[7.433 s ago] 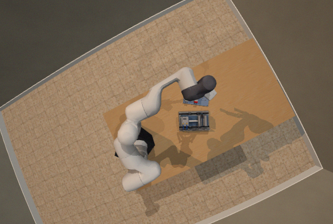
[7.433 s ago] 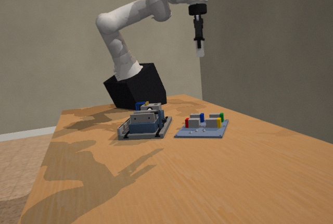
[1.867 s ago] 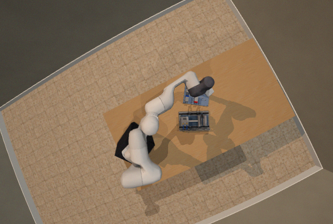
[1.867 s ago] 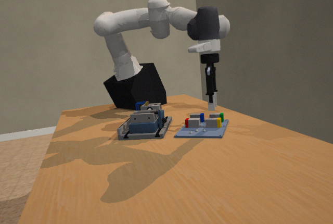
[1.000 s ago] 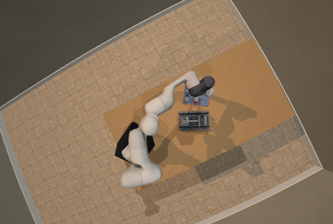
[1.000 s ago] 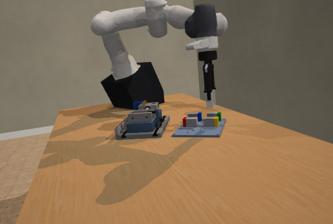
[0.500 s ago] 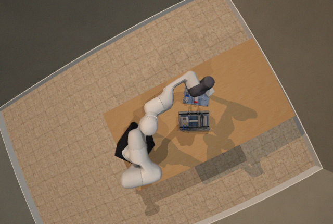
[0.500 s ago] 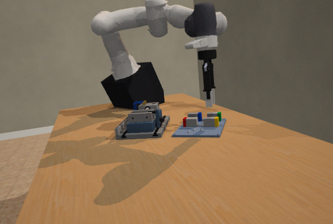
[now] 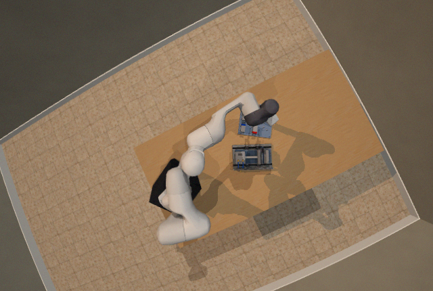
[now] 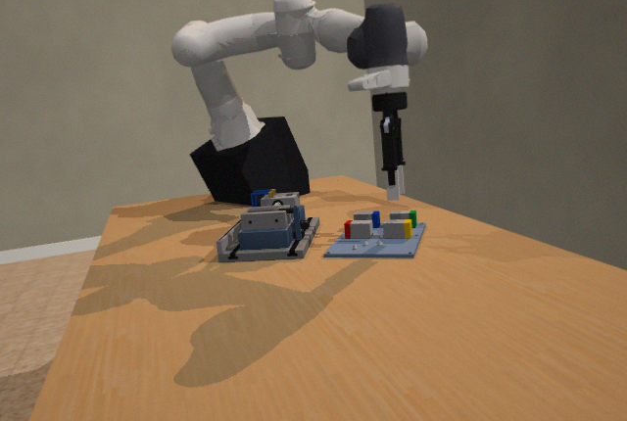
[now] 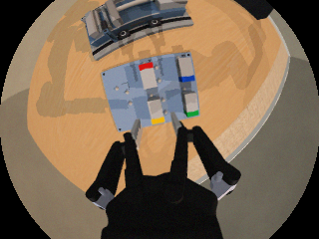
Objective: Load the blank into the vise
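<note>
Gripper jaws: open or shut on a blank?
Open: the jaws stand apart with nothing between them, above the infeed plate; all four blanks lie on it.

Around my arm (image 9: pixel 216 123) (image 10: pixel 243 31) this looks like a small machining workcell: a milling vise (image 9: pixel 252 155) (image 10: pixel 266 229) (image 11: pixel 142 22) and color-ended blanks on a blue infeed plate (image 9: pixel 264 132) (image 10: pixel 349 250) (image 11: pixel 116 110).

Open air above yellow-ended blank (image 10: pixel 396 229) (image 11: pixel 156 108), red-ended blank (image 9: pixel 254 129) (image 10: pixel 361 229) (image 11: pixel 149 78) near its plain end, pegs (image 11: pixel 163 100) in the gap towards green-ended blank (image 10: pixel 401 214) (image 11: pixel 190 102)
</note>
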Robot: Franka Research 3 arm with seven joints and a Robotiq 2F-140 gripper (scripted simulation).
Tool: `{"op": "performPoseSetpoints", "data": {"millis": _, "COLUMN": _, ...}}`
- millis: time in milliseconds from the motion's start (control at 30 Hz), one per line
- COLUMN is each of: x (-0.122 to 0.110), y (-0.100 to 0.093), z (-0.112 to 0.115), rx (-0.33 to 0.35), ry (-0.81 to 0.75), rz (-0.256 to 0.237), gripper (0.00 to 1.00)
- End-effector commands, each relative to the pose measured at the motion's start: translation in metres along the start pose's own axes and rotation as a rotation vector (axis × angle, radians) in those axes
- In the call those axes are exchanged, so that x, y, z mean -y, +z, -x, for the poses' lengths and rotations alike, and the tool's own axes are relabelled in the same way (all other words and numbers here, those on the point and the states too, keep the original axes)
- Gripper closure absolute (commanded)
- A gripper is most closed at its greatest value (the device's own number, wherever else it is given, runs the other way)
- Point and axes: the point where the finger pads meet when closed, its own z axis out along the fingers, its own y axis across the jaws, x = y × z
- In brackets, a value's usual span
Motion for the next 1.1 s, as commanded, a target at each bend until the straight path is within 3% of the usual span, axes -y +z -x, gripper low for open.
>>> {"op": "performPoseSetpoints", "data": {"millis": 0, "x": 0.0001, "y": -0.0018, "z": -0.0007, "rx": -0.002, "ry": -0.005, "rz": 0.0, "gripper": 0.59}}
{"op": "performPoseSetpoints", "data": {"millis": 1067, "x": -0.0006, "y": -0.004, "z": -0.0015, "rx": -0.002, "ry": -0.005, "rz": 0.0, "gripper": 0.59}}
